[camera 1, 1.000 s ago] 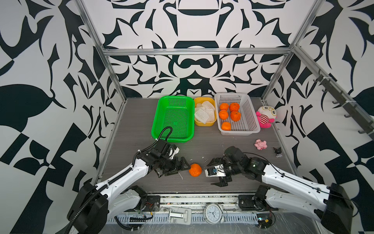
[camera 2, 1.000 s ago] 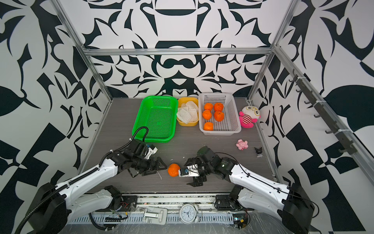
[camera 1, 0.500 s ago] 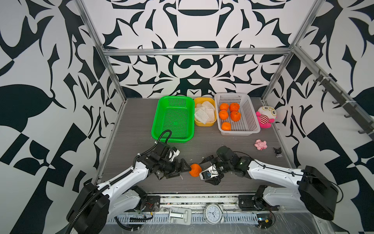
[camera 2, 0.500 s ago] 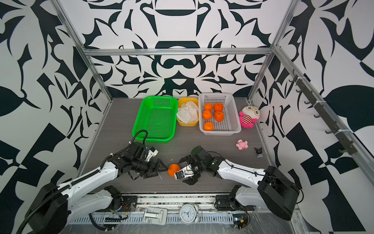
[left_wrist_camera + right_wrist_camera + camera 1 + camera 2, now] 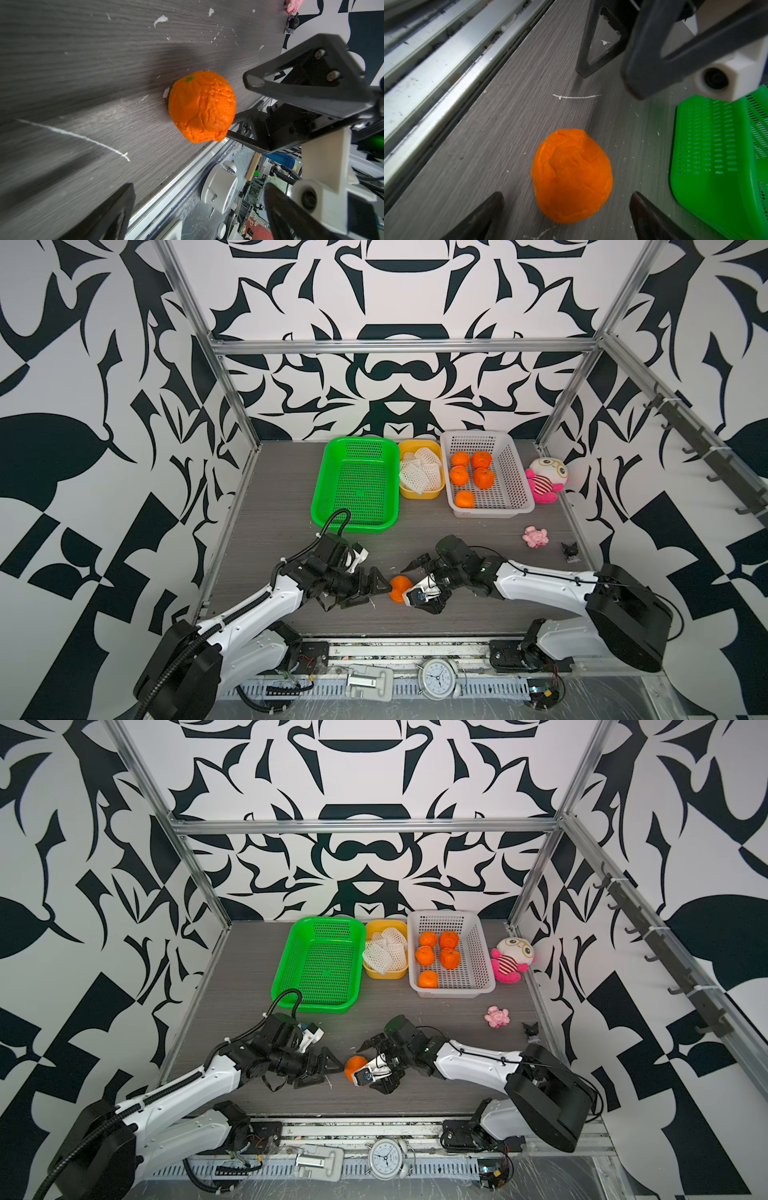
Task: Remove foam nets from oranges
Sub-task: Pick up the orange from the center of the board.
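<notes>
Orange (image 5: 400, 587) lies near desk's (image 5: 270, 510) front edge, 6 o'clock; open room toward 12. Left jaws apart at its 9; right jaws apart at 3.

No legible text, label, brand or number anywhere in view. Only candidate: the white alarm clock (image 5: 436, 679) on the near rail, centre. Its dial markings are too small to read in both top views.

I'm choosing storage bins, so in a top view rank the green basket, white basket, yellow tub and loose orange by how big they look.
1. green basket and white basket: they look about alike, so not ranked apart.
2. yellow tub.
3. loose orange: smallest, though nearest the camera and partly hidden.
</notes>
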`<state>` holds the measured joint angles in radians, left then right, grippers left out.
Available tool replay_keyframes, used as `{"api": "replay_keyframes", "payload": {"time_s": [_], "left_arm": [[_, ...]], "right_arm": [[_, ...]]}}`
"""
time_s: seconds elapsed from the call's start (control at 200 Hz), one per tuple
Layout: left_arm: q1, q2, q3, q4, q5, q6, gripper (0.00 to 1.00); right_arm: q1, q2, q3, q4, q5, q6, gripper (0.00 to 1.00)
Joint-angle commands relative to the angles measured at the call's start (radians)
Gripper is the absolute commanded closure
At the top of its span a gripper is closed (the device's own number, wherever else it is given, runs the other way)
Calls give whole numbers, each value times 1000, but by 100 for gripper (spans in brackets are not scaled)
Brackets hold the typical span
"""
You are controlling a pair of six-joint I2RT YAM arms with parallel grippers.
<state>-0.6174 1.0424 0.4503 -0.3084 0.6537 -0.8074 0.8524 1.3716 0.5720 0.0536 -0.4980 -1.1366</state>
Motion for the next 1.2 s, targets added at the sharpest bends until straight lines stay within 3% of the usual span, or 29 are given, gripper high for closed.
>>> {"api": "replay_keyframes", "payload": {"time_s": [0.0,0.375,1.195], "left_arm": [[-1,-6,-9,11,4,-7,1],[-1,12,-4,17,4,-4,1],[-1,24,-8,27,8,1,1]], "right_arm": [[5,26,44,15,-28,-26,2],[5,146,114,26,-60,-36,3],[5,211,144,33,-92,-61,23]]}}
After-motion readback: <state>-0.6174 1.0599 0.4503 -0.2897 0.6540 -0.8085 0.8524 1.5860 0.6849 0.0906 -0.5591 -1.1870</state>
